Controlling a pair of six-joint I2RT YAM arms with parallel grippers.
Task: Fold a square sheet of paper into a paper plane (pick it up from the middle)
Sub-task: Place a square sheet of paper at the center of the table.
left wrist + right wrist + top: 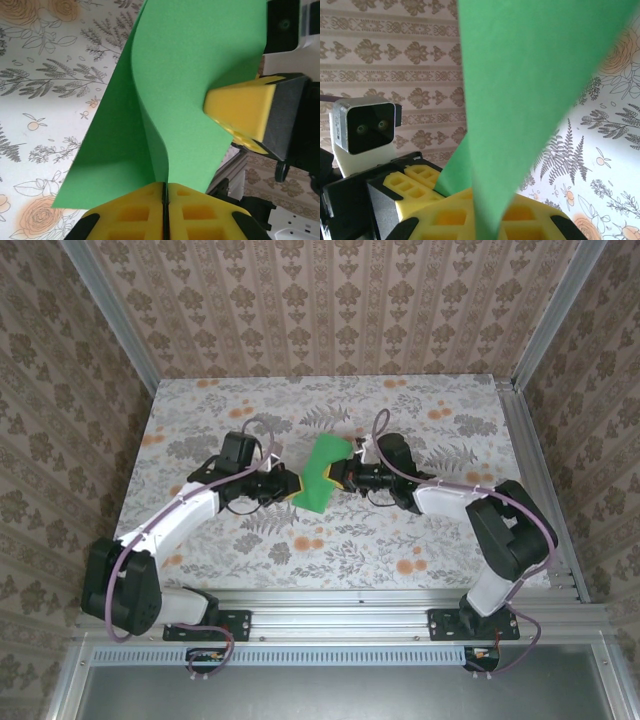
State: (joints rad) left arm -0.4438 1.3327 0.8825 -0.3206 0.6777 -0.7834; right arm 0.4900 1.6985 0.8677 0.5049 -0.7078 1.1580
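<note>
Top external: green sheet of paper (322,476), creased, held up off the floral table (400,540) and spanning the gap between the two sets of jaws. Left gripper (287,486) pinched shut on its left edge; right gripper (346,478) pinched shut on its right edge, directly opposite

Left wrist: yellow pads (135,215) pressed together, paper's lower edge clamped in the seam. Curving away from these jaws in an S-shaped fold, two layers spreading apart. Opposite gripper's yellow fingers nipping the sheet's right edge, ahead and to the right of the jaws

Right wrist: sheet wedged between the yellow pads (440,220), closed on it, fanning up and outward from the jaws; grey camera box (365,125) beyond, to the left
</note>
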